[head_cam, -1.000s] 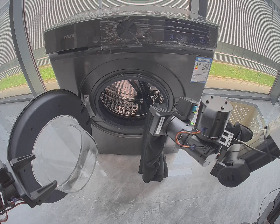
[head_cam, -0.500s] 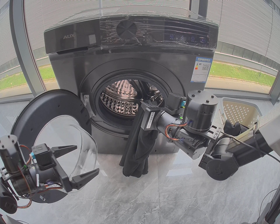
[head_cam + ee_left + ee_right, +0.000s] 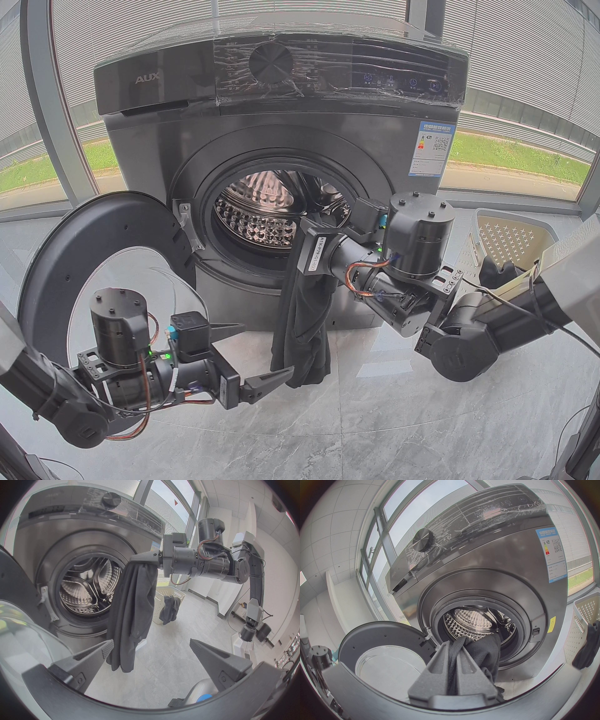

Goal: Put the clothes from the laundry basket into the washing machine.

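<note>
One dark garment (image 3: 306,325) hangs from the right fingers (image 3: 436,670), pinched tight at its top, just in front of the washer (image 3: 269,137) drum mouth (image 3: 275,215), tail dangling near the floor (image 3: 375,425). Over the last sec the right arm holds it nearly still there & the left fingers (image 3: 269,380), spread wide, come in low beside the tail, not touching. Looks like a 2-arm feed-in is being set up. 2nd garment (image 3: 497,272) waits in basket.
</note>
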`<state>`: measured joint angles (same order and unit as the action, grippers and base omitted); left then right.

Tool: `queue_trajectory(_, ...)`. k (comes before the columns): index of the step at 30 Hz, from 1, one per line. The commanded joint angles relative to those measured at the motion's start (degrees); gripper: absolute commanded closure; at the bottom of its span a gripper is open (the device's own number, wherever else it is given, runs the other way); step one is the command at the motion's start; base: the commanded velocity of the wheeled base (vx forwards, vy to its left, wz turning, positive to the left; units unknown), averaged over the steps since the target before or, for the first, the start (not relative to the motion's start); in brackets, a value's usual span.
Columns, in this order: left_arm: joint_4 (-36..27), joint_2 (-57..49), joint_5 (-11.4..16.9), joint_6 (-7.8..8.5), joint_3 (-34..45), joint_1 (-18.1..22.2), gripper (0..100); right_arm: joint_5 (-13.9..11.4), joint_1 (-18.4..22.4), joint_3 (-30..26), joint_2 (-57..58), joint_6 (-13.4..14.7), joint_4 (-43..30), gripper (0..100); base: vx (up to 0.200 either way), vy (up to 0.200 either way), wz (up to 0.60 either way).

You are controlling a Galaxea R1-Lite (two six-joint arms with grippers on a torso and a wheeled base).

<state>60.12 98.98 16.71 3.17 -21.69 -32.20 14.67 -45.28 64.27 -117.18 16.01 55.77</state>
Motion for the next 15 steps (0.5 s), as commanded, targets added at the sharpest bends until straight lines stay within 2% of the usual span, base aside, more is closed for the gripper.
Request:
queue_trajectory(1, -0.2, 5.6, 0.2, -1.50, -3.1, -1.5, 0, 0.2, -0.2, 0.2, -0.6, 0.0, 0.0, 100, 0.000, 0.000, 0.00)
queue_trajectory(9, 0.4, 11.0, 0.5, -2.11, -6.1, -1.6, 0, 0.2, -0.3, 0.2, -0.5, 0.0, 0.0, 100, 0.000, 0.000, 0.00)
queue_trajectory(15, 0.4, 14.4, 0.4, -3.96, -9.4, -1.6, 0, 0.2, -0.1, -0.1, -0.6, 0.1, 0.3, 100, 0.000, 0.000, 0.00)
